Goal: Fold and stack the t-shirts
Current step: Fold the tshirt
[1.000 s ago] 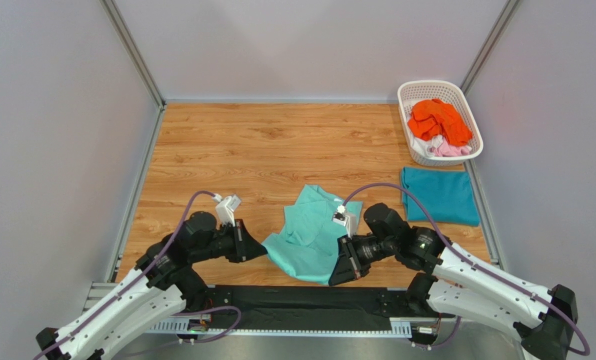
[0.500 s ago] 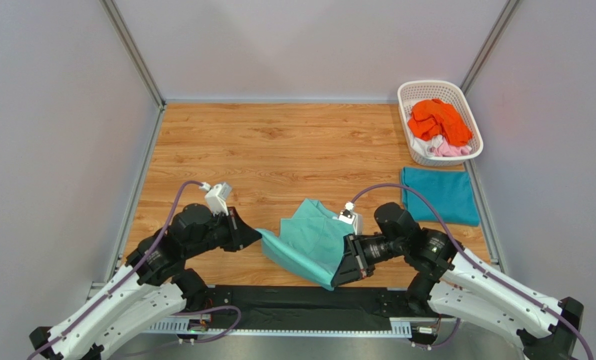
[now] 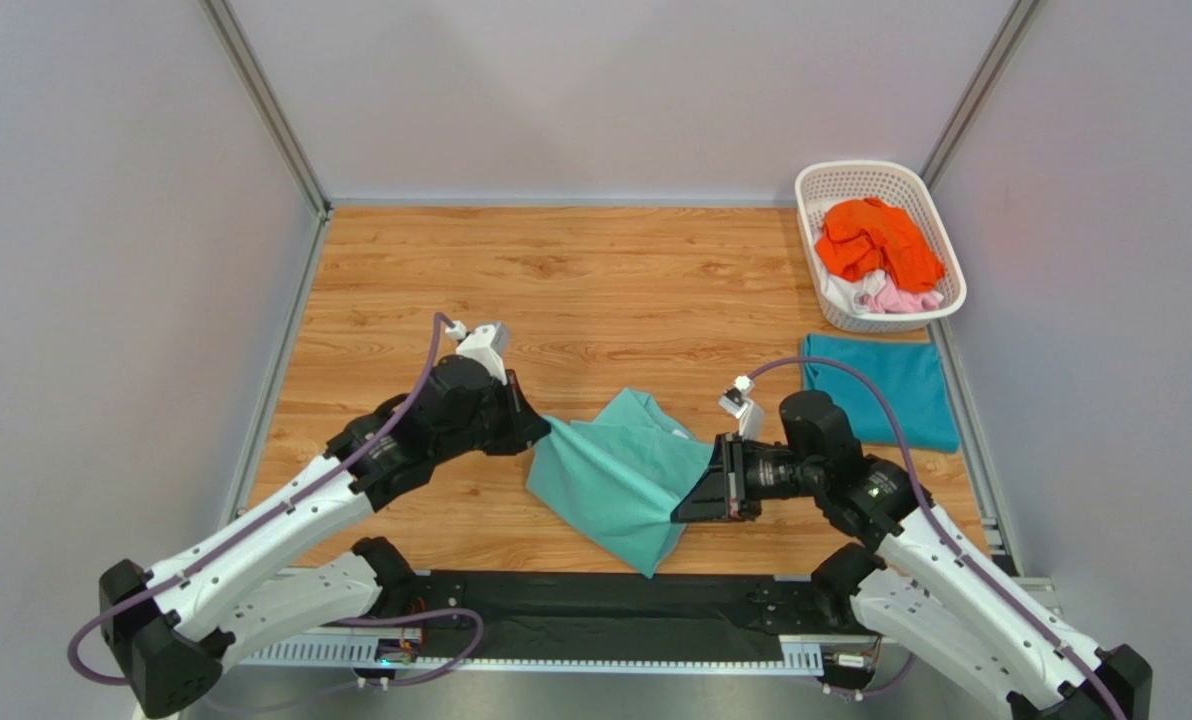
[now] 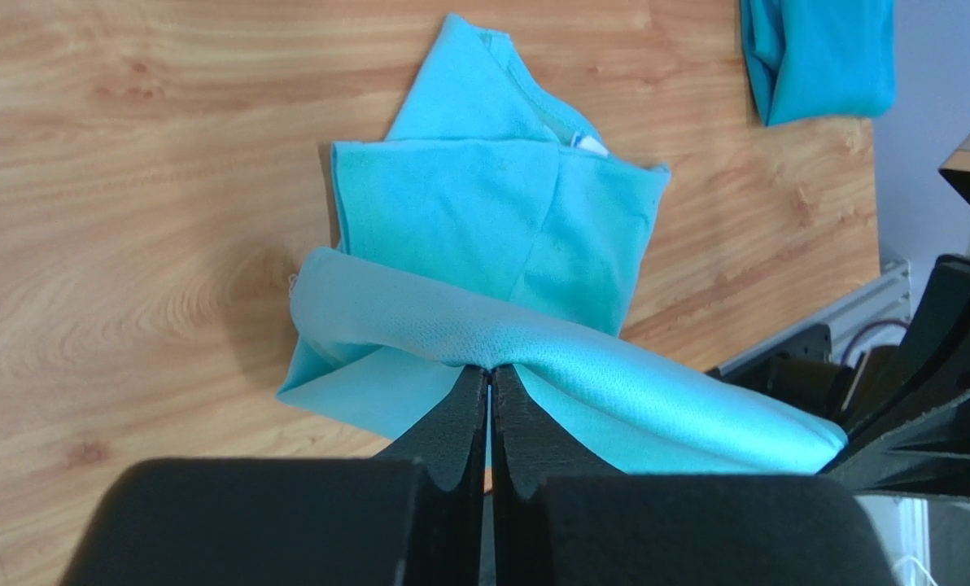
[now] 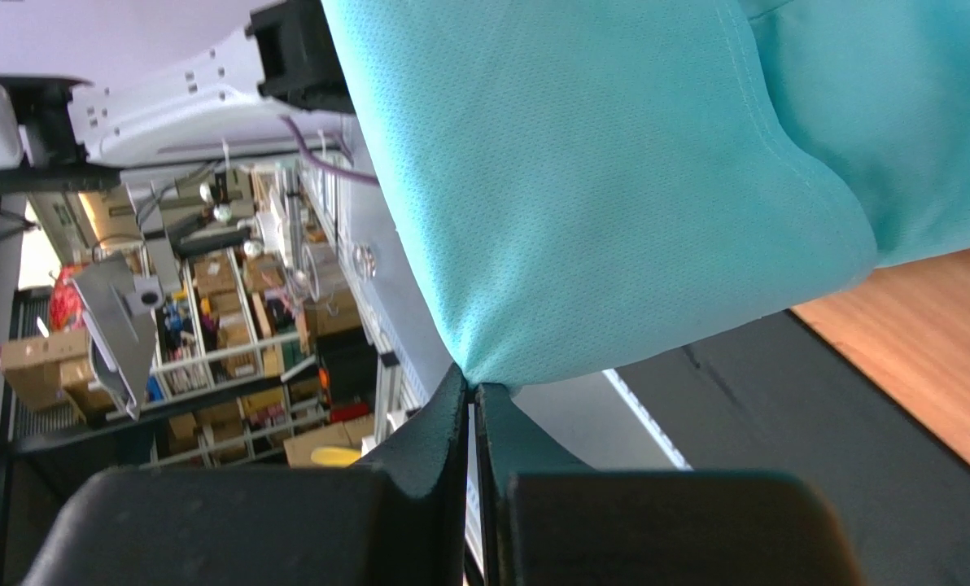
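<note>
A mint green t-shirt (image 3: 617, 473) hangs stretched between both grippers above the table's near middle. My left gripper (image 3: 535, 435) is shut on its left edge; in the left wrist view the fingertips (image 4: 490, 372) pinch a fold of the mint cloth (image 4: 478, 232). My right gripper (image 3: 692, 503) is shut on the right edge, and the right wrist view shows its tips (image 5: 472, 379) pinching a corner of the cloth (image 5: 600, 183). A folded teal blue t-shirt (image 3: 880, 390) lies flat at the right. Orange (image 3: 876, 240), white and pink t-shirts sit in the basket.
A white lattice basket (image 3: 933, 210) stands at the far right corner. Grey walls and metal rails border the wooden table (image 3: 557, 285). A black strip (image 3: 602, 608) runs along the near edge between the arm bases.
Both grippers have moved away from the near edge and lifted, carrying the mint t-shirt's near edge up. The left arm swung furthest, forward and to the right.
</note>
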### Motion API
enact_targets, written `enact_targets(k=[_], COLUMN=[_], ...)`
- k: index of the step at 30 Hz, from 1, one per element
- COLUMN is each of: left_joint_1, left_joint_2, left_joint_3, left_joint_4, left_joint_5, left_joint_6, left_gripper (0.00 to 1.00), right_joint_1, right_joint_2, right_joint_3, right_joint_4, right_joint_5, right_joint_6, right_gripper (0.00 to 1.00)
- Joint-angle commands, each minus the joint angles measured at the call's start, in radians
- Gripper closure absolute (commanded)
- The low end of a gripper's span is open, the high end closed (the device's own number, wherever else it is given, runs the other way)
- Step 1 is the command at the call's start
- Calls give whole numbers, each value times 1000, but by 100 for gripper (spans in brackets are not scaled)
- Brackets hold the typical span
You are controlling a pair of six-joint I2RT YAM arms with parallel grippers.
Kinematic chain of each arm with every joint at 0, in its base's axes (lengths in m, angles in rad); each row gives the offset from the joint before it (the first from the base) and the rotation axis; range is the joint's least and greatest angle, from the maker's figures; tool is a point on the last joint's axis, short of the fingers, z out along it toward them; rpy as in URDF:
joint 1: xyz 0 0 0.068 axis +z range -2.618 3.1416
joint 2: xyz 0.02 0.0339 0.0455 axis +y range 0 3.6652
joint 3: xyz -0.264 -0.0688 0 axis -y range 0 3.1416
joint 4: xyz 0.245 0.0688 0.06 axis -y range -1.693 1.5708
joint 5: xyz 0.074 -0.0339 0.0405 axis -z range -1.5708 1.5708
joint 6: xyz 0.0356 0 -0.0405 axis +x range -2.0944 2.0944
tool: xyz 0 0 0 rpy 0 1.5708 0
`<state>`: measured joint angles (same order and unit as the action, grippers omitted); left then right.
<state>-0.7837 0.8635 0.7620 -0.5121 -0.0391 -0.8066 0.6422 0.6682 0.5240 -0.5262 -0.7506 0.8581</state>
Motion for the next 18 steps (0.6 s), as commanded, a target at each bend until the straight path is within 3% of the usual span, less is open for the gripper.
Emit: enact_targets(k=[1,9,18], left_joint_1=[3,12,43], left_joint_2=[80,290,664], left_joint_3=[69,209,422], left_joint_4=[104,159,296], left_joint_5=[-68,-81,112], left_joint_6=[55,99,188], left_gripper=[100,100,100], right_joint_1=[-87,-278,-536], right_joint_2=[11,88,152], right_joint_3=[7,-1,-64], right_joint_4=[26,19,12], right_joint_5=[-58,-101,-20], right_joint_6=[-47,-129,-197], right_gripper=[100,100,100])
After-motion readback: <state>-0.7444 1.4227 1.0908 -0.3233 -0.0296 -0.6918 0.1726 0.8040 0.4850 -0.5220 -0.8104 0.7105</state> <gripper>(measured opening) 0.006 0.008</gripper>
